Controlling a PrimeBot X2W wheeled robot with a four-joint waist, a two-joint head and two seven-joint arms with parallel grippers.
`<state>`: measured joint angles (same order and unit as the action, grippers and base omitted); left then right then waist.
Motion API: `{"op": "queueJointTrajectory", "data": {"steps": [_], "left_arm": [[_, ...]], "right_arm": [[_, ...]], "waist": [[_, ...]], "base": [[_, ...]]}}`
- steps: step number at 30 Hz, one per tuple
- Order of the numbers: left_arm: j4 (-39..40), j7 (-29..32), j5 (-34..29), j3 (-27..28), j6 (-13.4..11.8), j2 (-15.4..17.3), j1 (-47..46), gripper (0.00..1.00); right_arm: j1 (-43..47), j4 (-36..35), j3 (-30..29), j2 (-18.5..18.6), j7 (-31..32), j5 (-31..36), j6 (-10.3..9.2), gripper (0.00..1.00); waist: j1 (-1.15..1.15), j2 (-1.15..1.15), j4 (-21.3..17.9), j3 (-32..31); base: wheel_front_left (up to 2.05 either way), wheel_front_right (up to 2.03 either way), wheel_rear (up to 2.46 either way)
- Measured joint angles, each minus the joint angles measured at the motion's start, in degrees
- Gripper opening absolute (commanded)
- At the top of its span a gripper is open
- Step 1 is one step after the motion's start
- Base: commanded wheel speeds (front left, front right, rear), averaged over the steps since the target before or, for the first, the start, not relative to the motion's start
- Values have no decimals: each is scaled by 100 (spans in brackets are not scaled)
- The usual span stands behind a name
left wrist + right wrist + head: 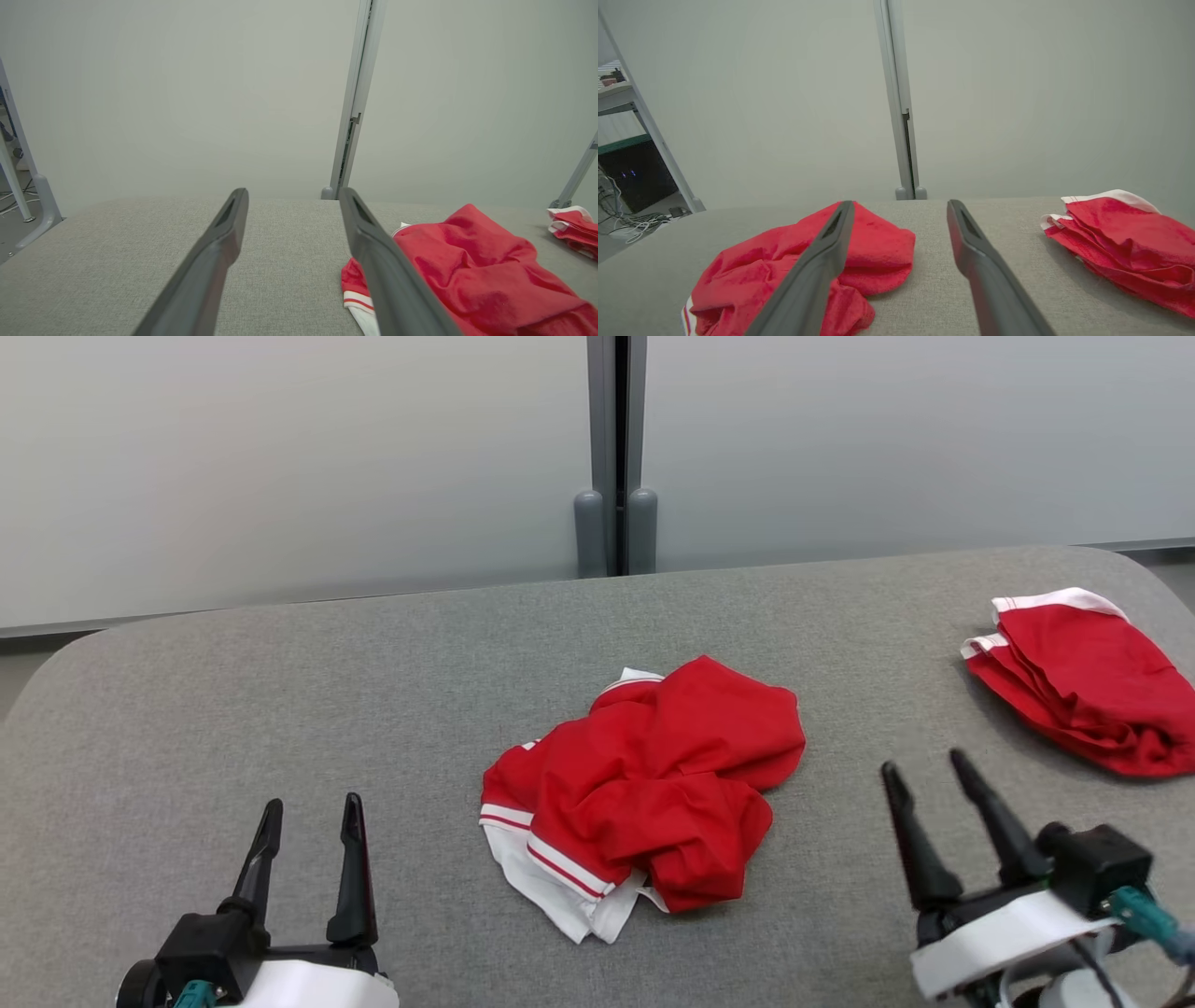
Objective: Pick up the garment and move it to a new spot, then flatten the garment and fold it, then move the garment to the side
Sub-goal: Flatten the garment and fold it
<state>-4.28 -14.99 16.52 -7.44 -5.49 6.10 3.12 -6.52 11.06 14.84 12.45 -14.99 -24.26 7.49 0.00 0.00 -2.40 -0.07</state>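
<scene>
A crumpled red garment [653, 784] with white trim lies in a heap at the middle of the grey table [280, 709]. It also appears in the left wrist view as the garment [472, 270] at lower right, and in the right wrist view as the garment [784, 270] at lower left. My left gripper [313, 817] hovers open at the lower left, well left of the heap, empty. My right gripper [924, 767] stands open at the lower right, to the right of the heap, empty. The left gripper [292, 196] and right gripper [901, 207] each show two spread fingers with only table between them.
A second red garment with white trim [1083, 681] lies folded at the table's far right edge, also visible as a folded pile [1125, 238]. A grey partition wall with a vertical post [616, 457] stands behind the table. Cables and a shelf [626, 186] sit beyond the left end.
</scene>
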Motion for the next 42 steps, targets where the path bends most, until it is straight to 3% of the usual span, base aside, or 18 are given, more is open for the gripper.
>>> {"op": "queueJointTrajectory", "data": {"steps": [12,18,23,24,25,26,34,38,42], "left_arm": [[-178,0,-46,65,197,-175,-21,100],[-235,0,-58,76,241,-237,-109,100],[-292,0,-69,88,276,-271,-109,100],[-298,0,-79,96,288,-278,-109,100],[-299,0,-80,97,288,-281,-109,100],[-299,0,-80,105,289,-283,-109,100],[-331,0,-97,171,342,-299,-107,100],[-354,-1,-104,158,349,-307,-106,100],[-378,-1,-105,163,389,-311,-107,100]], "right_arm": [[-453,688,1907,572,985,-1151,0,100],[-745,1078,2347,568,1582,-1538,0,100],[-921,1388,2472,557,1629,-1615,0,100],[-941,1412,2495,556,1586,-1615,0,58],[-957,1426,2514,549,1543,-1621,0,35],[-982,1445,2543,546,1507,-1639,0,0],[-1163,1341,2587,809,1217,-1866,0,0],[-1187,958,2462,1187,1200,-2184,0,0],[-1196,538,2346,1802,1429,-2418,0,0]], "waist": [[0,0,413,55],[0,0,720,130],[0,0,956,170],[0,0,993,173],[0,0,1022,175],[0,0,1043,175],[0,0,931,146],[0,0,744,129],[0,0,516,126]], "base": [[0,0,0],[0,0,0],[0,0,0],[0,0,0],[0,0,0],[0,0,0],[0,0,0],[0,0,0],[0,0,0]]}}
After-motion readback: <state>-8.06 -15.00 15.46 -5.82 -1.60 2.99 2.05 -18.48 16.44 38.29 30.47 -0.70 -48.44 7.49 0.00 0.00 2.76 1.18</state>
